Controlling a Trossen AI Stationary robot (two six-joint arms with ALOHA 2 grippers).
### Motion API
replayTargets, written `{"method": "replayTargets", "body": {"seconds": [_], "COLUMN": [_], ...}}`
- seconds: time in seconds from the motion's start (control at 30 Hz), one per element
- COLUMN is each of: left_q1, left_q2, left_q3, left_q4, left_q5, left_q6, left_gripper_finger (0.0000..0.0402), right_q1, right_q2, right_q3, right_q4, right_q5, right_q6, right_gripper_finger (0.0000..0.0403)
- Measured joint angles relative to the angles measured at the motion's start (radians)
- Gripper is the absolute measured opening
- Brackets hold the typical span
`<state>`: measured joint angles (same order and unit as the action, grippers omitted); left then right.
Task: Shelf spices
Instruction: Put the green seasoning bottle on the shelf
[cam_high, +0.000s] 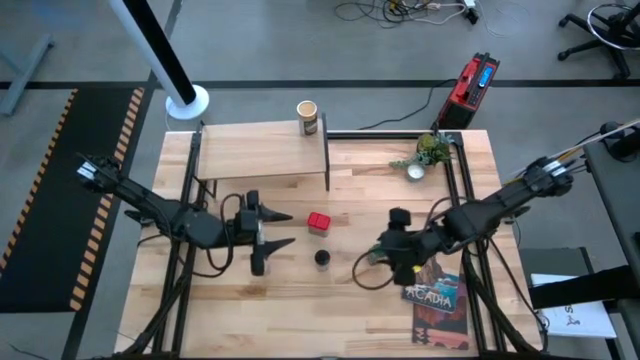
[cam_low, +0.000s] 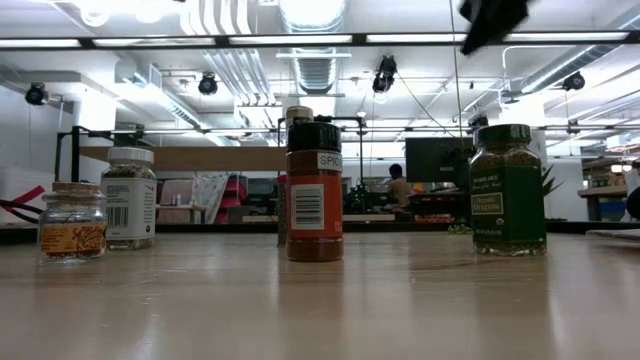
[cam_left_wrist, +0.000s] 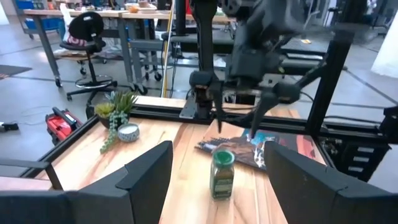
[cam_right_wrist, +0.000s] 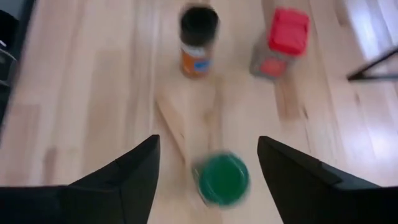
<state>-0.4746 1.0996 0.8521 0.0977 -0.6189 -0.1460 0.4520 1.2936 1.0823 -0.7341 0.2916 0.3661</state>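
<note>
My right fingers (cam_right_wrist: 208, 142) hang spread apart, gripping nothing, directly over the green-lidded jar of dried herbs (cam_right_wrist: 221, 177), which stands on the desk beside the "Acadia" book (cam_high: 438, 300). My left fingers (cam_high: 290, 229) are also released and empty, low over the desk and pointing across at that same jar.

The jar is tall and narrow. If I come down off-centre, one finger could land on the lid or nudge the side and tip it onto the book. A pinch on the lid alone might slip. Both my arms aim at the same patch, so moving together risks a knock between them.

The red square tin (cam_high: 318, 222) and the dark-capped brown jar with an orange label (cam_high: 322, 258) stand between my arms, where a sweeping forearm could topple them.

The small shelf with a light wood top and thin black legs (cam_high: 262, 150) carries only the tan cylindrical canister (cam_high: 307, 117), right at a far corner; a careless placement could push it off.

The desk (cam_high: 360, 200) is pale planked wood in a black metal frame, smooth and slightly glossy. A small green plant in a dark pot (cam_high: 425, 155) sits near the far right corner. Beyond are a grey floor with cables, a red box (cam_high: 471, 80), office chairs, workbenches and ceiling strip lights, with a person (cam_low: 400, 185) far off.
</note>
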Motion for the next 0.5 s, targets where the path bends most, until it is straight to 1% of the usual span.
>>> {"method": "replayTargets", "body": {"seconds": [0.1, 0.2, 0.27, 0.4, 0.5], "left_q1": [0.006, 0.015, 0.015, 0.017, 0.019], "left_q2": [0.009, 0.018, 0.026, 0.045, 0.054], "left_q3": [0.018, 0.023, 0.022, 0.022, 0.022], "left_q4": [0.001, 0.001, -0.001, -0.002, -0.001], "left_q5": [-0.001, -0.001, -0.001, -0.002, -0.002], "left_q6": [-0.002, -0.036, -0.066, -0.117, -0.144], "left_gripper_finger": [0.0242, 0.0242, 0.0242, 0.0242, 0.0242], "right_q1": [-0.011, -0.041, -0.063, -0.089, -0.107], "right_q2": [-0.044, -0.047, -0.030, 0.025, 0.070], "right_q3": [-0.072, -0.091, -0.085, -0.037, -0.005], "right_q4": [-0.002, -0.019, -0.053, -0.125, -0.147], "right_q5": [-0.007, -0.076, -0.105, -0.130, -0.177], "right_q6": [-0.018, -0.023, -0.037, -0.097, -0.130], "right_gripper_finger": [0.0265, 0.0279, 0.0287, 0.0296, 0.0300]}}
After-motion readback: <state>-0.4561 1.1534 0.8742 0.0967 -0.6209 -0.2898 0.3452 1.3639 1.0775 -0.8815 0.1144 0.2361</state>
